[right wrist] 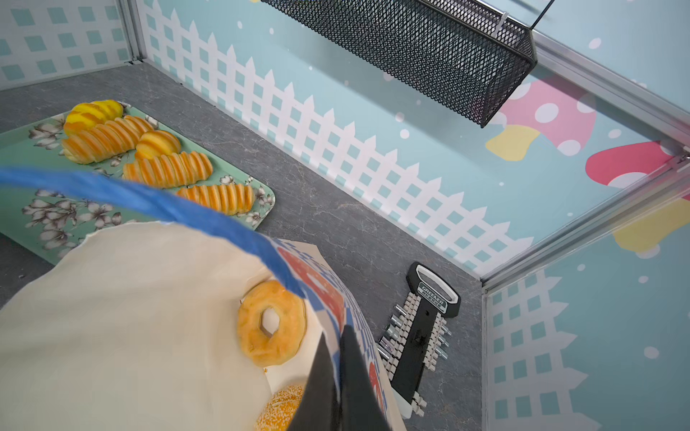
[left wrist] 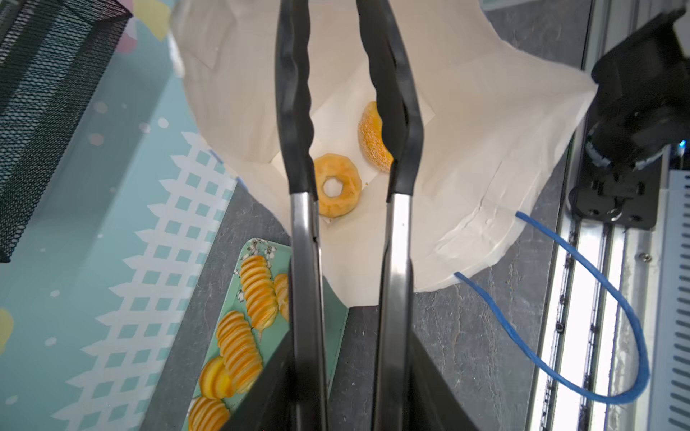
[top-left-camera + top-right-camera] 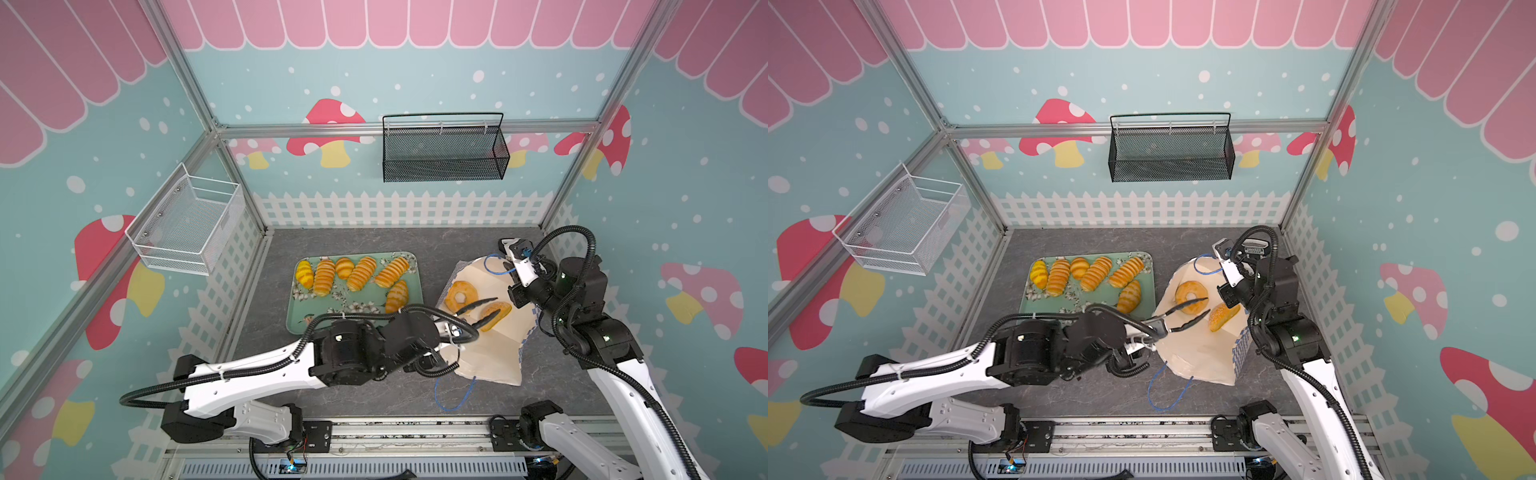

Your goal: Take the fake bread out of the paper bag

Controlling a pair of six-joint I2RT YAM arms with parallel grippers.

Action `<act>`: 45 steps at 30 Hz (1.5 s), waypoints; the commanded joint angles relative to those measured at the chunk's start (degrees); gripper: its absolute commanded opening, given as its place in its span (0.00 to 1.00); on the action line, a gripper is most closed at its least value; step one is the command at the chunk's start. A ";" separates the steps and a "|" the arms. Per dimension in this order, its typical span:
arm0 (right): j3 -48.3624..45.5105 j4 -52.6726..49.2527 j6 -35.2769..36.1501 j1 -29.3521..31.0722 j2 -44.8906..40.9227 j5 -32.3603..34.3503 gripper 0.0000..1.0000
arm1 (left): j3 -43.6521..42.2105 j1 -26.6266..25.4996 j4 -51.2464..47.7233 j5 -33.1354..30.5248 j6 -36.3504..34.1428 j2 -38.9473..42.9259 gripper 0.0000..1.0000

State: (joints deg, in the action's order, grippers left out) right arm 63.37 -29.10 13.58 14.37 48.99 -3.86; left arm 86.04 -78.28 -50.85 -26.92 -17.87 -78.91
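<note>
The paper bag [image 3: 490, 357] [image 3: 1200, 357] lies with its cream mouth wide open, right of the tray. Inside it rest two pieces of fake bread, a ring bagel [image 3: 460, 296] [image 2: 338, 190] [image 1: 270, 322] and a speckled oval [image 3: 496, 313] [image 2: 373, 138] [image 1: 280, 408]. My left gripper [image 3: 455, 330] [image 2: 349, 358] is shut on black tongs [image 3: 478, 305] [image 2: 295, 112]. The tong arms stand apart over the bag's mouth, gripping nothing. My right gripper [image 3: 519, 297] [image 1: 339, 373] is shut on the bag's checkered rim. Several ridged loaves [image 3: 357, 274] lie on the green tray [image 3: 415, 274].
A black mesh basket [image 3: 444, 153] hangs on the back wall and a white wire basket [image 3: 187, 224] on the left wall. A black socket holder [image 1: 422, 328] lies on the floor beside the bag. One blue cord handle [image 3: 453, 395] trails toward the front rail.
</note>
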 commanded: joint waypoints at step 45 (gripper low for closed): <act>-2.64 4.28 -4.62 0.31 -3.25 -4.32 0.00 | 49.66 7.45 -30.68 9.00 27.42 -51.22 0.48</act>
State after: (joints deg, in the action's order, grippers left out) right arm 60.86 -27.73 9.34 14.31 46.41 -6.94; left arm 134.56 -71.66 -81.21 -17.12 6.87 -128.66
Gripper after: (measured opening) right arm 0.047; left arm 0.478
